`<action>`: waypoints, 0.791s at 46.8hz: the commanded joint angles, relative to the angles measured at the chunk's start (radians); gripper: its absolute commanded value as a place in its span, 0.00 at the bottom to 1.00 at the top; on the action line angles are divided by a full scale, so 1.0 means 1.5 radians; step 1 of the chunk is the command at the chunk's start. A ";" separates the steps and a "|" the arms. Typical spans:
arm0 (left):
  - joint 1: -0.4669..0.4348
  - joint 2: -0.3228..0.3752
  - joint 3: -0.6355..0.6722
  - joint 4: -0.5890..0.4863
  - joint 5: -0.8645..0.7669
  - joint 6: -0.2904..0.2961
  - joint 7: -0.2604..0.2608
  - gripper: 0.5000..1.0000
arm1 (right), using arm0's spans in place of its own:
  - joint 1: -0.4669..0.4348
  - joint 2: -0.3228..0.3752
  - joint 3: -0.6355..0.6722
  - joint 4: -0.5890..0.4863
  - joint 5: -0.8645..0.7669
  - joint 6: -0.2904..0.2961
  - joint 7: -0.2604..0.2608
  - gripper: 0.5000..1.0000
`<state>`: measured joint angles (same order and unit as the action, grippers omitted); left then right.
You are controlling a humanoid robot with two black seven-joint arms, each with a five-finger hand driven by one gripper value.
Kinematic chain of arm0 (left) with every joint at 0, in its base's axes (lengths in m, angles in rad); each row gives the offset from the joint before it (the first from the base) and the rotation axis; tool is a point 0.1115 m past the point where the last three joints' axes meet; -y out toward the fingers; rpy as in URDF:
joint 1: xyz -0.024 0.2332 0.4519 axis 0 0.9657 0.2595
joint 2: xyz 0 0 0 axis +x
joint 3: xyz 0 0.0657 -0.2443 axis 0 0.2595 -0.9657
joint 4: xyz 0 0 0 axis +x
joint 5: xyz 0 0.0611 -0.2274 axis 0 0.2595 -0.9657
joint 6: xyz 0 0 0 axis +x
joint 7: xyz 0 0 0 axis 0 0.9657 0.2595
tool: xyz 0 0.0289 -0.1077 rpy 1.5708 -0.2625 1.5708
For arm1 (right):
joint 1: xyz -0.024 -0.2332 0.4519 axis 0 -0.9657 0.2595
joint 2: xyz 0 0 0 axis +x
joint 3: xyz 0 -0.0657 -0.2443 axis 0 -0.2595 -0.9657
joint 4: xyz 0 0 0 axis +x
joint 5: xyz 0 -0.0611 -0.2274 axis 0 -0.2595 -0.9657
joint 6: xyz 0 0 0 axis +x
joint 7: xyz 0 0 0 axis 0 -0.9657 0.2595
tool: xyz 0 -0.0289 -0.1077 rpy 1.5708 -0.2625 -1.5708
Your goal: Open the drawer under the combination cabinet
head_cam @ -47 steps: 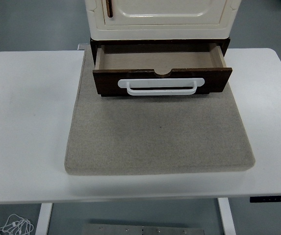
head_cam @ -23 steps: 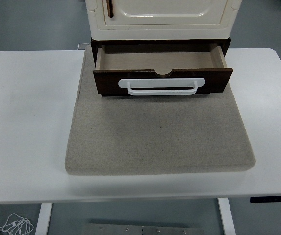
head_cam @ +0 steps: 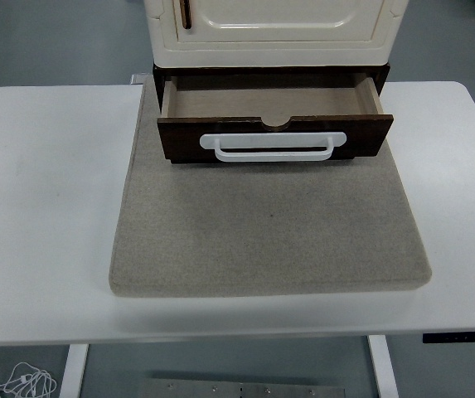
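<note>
A cream cabinet stands at the far middle of the table on a dark brown base. Its dark brown drawer is pulled out toward me and stands open. The inside of the drawer is bare tan board with nothing in it. A white handle runs across the drawer front. Neither of my hands is in view.
The cabinet stands on a grey felt mat that covers the middle of the white table. A control panel sits at the table's front right edge. White cables lie on the floor at the lower left.
</note>
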<state>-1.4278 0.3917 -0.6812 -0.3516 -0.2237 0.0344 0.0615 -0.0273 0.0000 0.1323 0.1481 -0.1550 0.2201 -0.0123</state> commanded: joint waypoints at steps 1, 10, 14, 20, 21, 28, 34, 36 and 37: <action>0.034 -0.002 -0.003 0.002 -0.035 -0.005 0.000 1.00 | 0.001 0.000 0.001 0.000 0.000 0.000 0.000 0.85; 0.104 -0.022 -0.014 0.003 -0.148 -0.025 0.000 1.00 | 0.001 0.000 0.001 0.000 0.000 0.000 0.000 0.85; 0.129 -0.026 -0.021 0.003 -0.162 -0.034 0.000 1.00 | 0.001 0.000 0.000 -0.001 0.000 0.001 0.000 0.85; 0.170 -0.060 -0.063 0.004 -0.173 -0.043 0.000 1.00 | 0.001 0.000 -0.001 0.000 0.000 0.001 0.000 0.85; 0.176 -0.063 -0.072 0.003 -0.173 -0.044 0.000 1.00 | 0.000 0.000 -0.001 0.000 0.000 0.001 0.000 0.85; 0.202 -0.077 -0.104 0.003 -0.174 -0.054 0.000 1.00 | 0.001 0.000 -0.001 0.000 0.000 0.001 0.000 0.85; 0.221 -0.086 -0.120 0.004 -0.175 -0.097 0.000 1.00 | 0.001 0.000 0.000 0.000 0.000 0.001 0.000 0.85; 0.225 -0.090 -0.125 0.004 -0.174 -0.103 0.000 1.00 | 0.001 0.000 0.000 0.000 0.000 0.001 0.000 0.85; 0.228 -0.092 -0.128 0.004 -0.175 -0.105 0.000 1.00 | 0.000 0.000 0.001 0.000 0.000 0.001 0.000 0.85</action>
<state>-1.0974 0.2627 -0.8607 -0.3455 -0.4856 -0.1073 0.0611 -0.0261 0.0000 0.1311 0.1488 -0.1549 0.2210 -0.0123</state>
